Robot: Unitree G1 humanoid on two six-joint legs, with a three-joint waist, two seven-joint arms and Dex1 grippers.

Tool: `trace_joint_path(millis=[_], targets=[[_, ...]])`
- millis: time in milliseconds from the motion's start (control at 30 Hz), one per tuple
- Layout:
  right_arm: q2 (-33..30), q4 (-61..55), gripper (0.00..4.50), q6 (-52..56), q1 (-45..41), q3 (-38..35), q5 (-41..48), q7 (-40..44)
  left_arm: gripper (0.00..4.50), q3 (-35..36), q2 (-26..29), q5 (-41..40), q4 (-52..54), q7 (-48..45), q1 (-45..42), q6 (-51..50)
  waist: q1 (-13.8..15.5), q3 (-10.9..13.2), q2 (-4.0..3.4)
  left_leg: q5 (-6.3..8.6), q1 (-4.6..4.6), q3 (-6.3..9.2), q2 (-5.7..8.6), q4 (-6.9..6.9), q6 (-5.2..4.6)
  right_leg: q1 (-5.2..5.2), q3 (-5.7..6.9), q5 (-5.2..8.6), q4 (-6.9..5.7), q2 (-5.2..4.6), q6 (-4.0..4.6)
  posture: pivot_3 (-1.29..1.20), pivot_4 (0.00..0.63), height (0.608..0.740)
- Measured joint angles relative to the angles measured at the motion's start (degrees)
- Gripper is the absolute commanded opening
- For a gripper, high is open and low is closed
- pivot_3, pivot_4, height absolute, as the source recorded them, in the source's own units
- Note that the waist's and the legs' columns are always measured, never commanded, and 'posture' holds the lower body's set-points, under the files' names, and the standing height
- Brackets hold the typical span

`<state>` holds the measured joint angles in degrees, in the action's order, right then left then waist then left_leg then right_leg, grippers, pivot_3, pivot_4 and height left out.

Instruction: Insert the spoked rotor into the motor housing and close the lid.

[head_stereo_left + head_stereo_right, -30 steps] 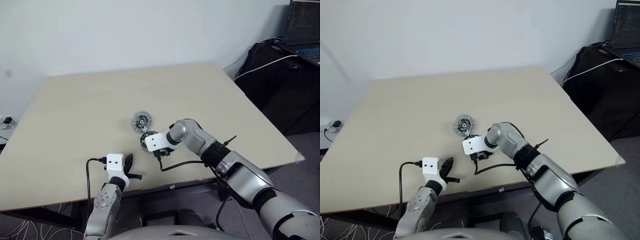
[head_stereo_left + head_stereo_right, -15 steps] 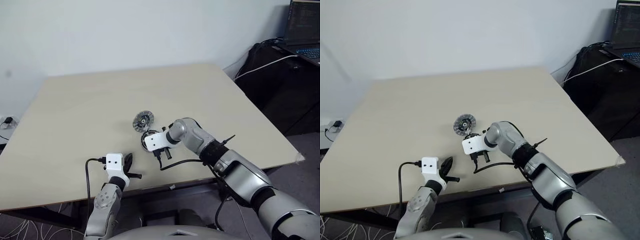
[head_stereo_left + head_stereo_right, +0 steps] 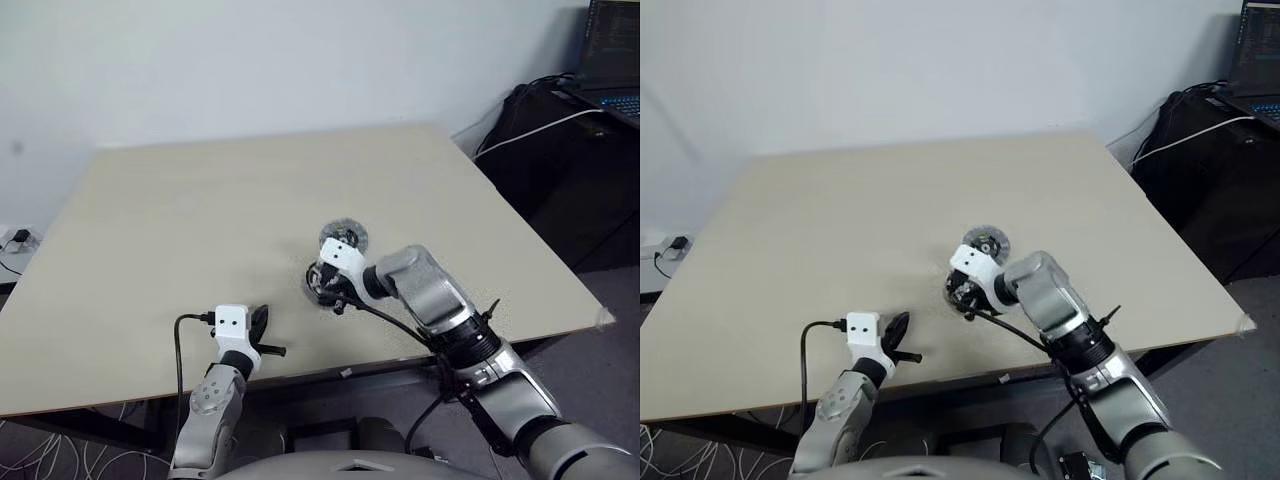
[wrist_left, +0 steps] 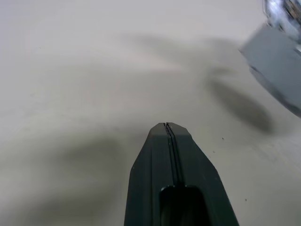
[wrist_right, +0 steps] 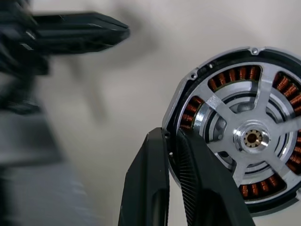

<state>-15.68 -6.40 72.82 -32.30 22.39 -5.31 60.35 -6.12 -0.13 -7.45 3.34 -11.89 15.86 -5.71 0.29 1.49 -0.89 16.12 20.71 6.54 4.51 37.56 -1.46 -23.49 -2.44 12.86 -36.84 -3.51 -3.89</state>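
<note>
Rotor: silver spokes over copper coils, black-rimmed.

The two eye views look forward and down from the head over the beige table, sharing almost the same scene (one slightly offset sideways). The left wrist view skims low along its shut left gripper across bare tabletop. The right wrist view sits very near the motor housing.
</note>
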Motion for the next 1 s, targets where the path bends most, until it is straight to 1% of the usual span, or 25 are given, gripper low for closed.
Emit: trace_joint_path(millis=[100,233,400,633,867,933,1000], targets=[[4.41,-3.18,0.07,11.91,-0.06,-4.66,4.17,-3.80,0.00,0.00,0.05,0.00,-0.09,-0.36,-0.04,-0.02,-0.02,0.00,0.00,-0.02,-0.01,0.03,-0.03,0.02,0.04,-0.01,0.03,-0.01,-0.04,0.01,0.01,0.00,0.000,0.740],[8.45,-3.70,0.07,18.96,-0.12,-6.67,8.27,-8.77,0.00,0.00,0.14,0.01,-0.09,-0.61,-0.18,-0.09,-0.09,0.00,0.00,-0.02,-0.01,0.02,0.03,0.04,0.04,0.00,0.06,-0.02,-0.04,0.04,-0.01,0.00,0.000,0.740],[11.61,-1.99,0.07,19.12,-0.11,-9.48,11.56,-16.29,0.00,0.08,0.18,0.02,-0.09,-0.54,-0.04,-0.11,-0.16,-0.01,0.01,-0.03,-0.01,0.02,0.06,0.04,0.05,0.00,0.05,-0.04,-0.03,0.04,-0.03,0.00,0.000,0.740],[16.91,4.52,0.06,19.01,-0.31,-13.86,12.24,-26.80,0.00,0.14,0.10,0.01,-0.09,-0.20,0.12,-0.13,-0.84,-0.04,-0.03,-0.04,-0.01,0.02,0.04,0.03,0.06,-0.01,0.04,-0.04,-0.05,0.05,-0.02,0.00,0.000,0.740],[19.67,9.02,0.05,14.73,-0.34,-14.30,13.58,-32.46,0.00,0.27,0.16,0.00,-0.09,-0.06,0.13,-0.13,-1.06,-0.13,0.03,-0.08,-0.06,0.02,0.03,0.04,0.12,0.03,0.05,-0.08,-0.07,0.09,-0.03,0.00,0.000,0.740],[20.37,9.85,0.76,13.40,-0.34,-14.34,13.99,-33.60,0.00,0.25,0.18,0.00,-0.09,-0.07,0.13,-0.15,-1.20,-0.14,0.04,-0.13,-0.07,0.02,0.01,0.04,0.17,0.03,0.04,-0.13,-0.07,0.12,-0.02,0.00,0.000,0.740],[20.91,10.29,1.19,12.18,-0.34,-14.59,14.69,-34.56,0.00,0.23,0.18,0.00,-0.09,-0.08,0.14,-0.17,-1.32,-0.13,0.03,-0.18,-0.07,0.03,0.00,0.04,0.18,0.03,0.06,-0.15,-0.08,0.13,-0.05,0.00,0.000,0.740]])
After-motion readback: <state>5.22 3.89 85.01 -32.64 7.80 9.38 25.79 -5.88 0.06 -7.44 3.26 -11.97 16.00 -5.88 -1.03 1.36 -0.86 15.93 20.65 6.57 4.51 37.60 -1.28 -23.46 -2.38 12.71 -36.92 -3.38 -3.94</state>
